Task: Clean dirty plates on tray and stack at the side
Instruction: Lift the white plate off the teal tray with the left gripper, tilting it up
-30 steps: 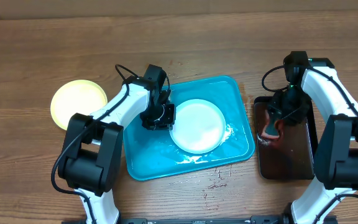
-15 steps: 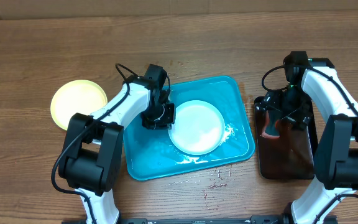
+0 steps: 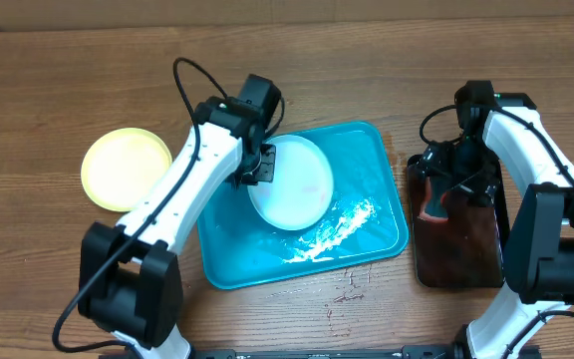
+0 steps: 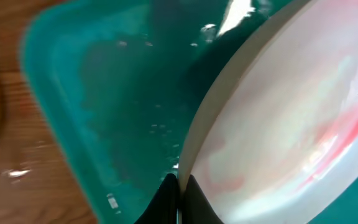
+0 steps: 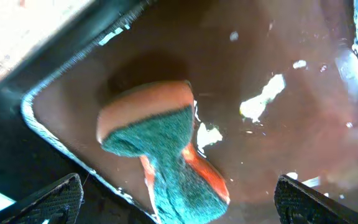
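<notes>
My left gripper (image 3: 259, 166) is shut on the left rim of a pale plate (image 3: 292, 184) and holds it tilted above the left half of the turquoise tray (image 3: 372, 160). In the left wrist view the fingers (image 4: 179, 199) pinch the plate's edge (image 4: 291, 124), which has red smears, over the tray (image 4: 117, 93). A yellow plate (image 3: 126, 168) lies on the table left of the tray. No third plate shows. My right gripper (image 3: 446, 181) is open, its fingers (image 5: 179, 202) spread wide either side of an orange and green sponge (image 5: 166, 149).
The sponge (image 3: 432, 204) lies in a dark brown tray (image 3: 461, 249) with wet residue, right of the turquoise tray. White glare from wet streaks the turquoise tray's front right. Small marks dot the wooden table in front of it.
The left gripper has lifted and tilted the pale plate and carried it leftward, uncovering the tray's right side. The right gripper has let go of the sponge and stays over it.
</notes>
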Controlling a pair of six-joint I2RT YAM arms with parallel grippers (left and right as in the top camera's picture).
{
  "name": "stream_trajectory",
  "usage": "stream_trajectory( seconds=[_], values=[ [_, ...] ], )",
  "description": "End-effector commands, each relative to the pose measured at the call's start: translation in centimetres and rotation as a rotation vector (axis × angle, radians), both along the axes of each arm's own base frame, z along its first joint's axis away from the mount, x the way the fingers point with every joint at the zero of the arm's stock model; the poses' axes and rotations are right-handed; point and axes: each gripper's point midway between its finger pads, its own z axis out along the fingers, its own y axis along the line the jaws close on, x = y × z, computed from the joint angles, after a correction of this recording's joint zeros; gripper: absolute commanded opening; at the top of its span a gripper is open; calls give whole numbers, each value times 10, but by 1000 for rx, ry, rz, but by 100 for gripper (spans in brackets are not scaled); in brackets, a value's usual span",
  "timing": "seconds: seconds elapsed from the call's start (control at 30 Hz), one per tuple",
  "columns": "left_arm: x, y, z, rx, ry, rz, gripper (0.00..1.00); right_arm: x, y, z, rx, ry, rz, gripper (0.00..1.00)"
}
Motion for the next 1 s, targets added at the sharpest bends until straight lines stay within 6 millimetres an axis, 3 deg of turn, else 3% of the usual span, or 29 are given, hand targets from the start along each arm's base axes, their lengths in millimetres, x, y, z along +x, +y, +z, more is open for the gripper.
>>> stream_trajectory(
  seconds=[0.0, 0.4, 0.97],
  values=[
    [12, 24, 32, 192, -149, 36, 5, 4, 0, 3, 1, -23, 0, 100],
    [8, 40, 77, 475, -314, 105, 5, 12, 0, 2, 0, -55, 0, 100],
    [15, 54, 162, 775, -610, 138, 5, 12, 0, 2, 0, -56, -1, 100]
  ],
)
